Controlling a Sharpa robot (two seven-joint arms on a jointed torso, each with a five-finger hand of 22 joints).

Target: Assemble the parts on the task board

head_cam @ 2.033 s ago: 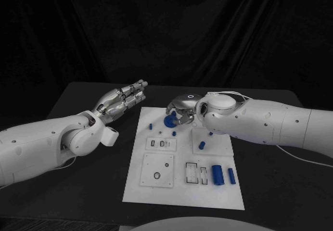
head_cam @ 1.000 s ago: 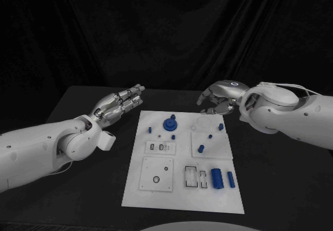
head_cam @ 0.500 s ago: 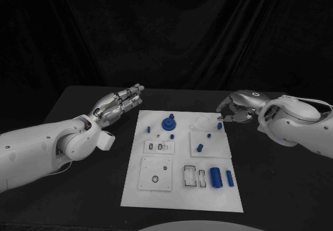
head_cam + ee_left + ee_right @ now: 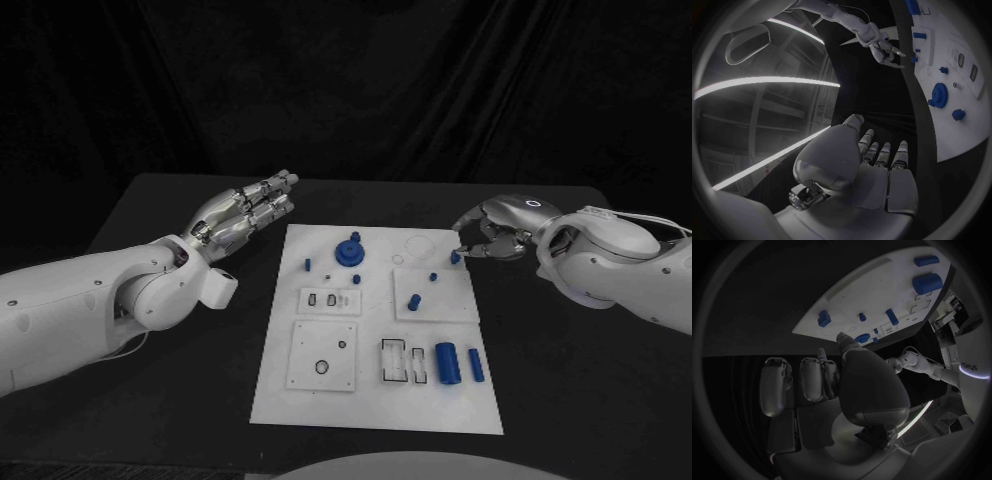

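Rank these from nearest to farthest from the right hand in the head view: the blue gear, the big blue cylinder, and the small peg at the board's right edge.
From the right hand:
1. Small peg, at the board's right edge, just beside the fingers.
2. Blue gear, far part of the board, toward its left.
3. Big blue cylinder, near right part of the board.

The left hand (image 4: 248,213) is hovering flat beside the task board (image 4: 378,400); the right hand (image 4: 495,240) is curling, seemingly empty, at its far corner.
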